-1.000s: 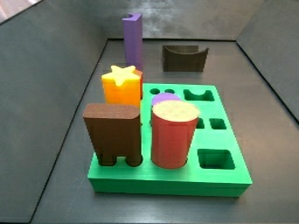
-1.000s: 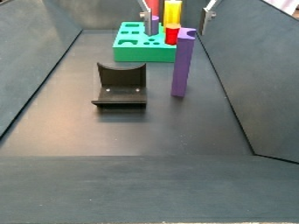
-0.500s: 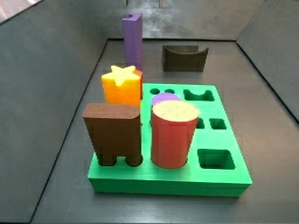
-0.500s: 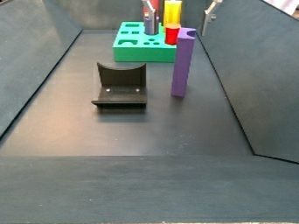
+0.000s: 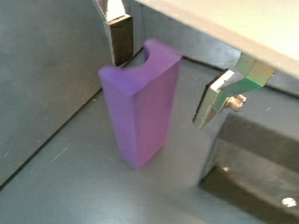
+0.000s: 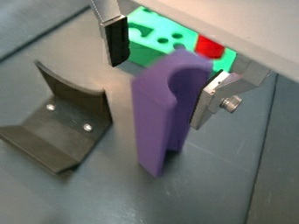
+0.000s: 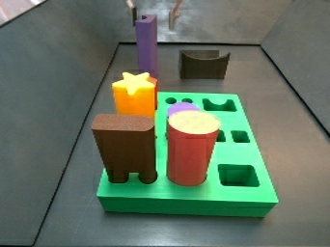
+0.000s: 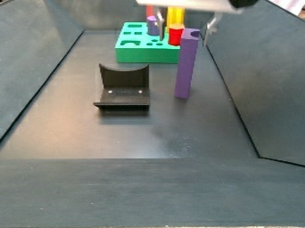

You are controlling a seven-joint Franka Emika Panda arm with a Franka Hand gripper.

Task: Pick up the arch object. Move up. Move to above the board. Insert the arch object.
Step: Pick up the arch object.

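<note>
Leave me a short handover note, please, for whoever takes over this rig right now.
Gripper: open, one finger on each side of the arch object's top, not touching it.
Arch object: upright on the floor, beside the fixture, apart from the board.
Board: already holds the brown block, red cylinder and yellow star.
Done: approach to the arch object.
Left: close on it, lift, carry above the board, insert.

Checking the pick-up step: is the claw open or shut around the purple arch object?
Open. In a wrist view the claw straddles the upright arch object, with gaps between both fingers and the block.
</note>
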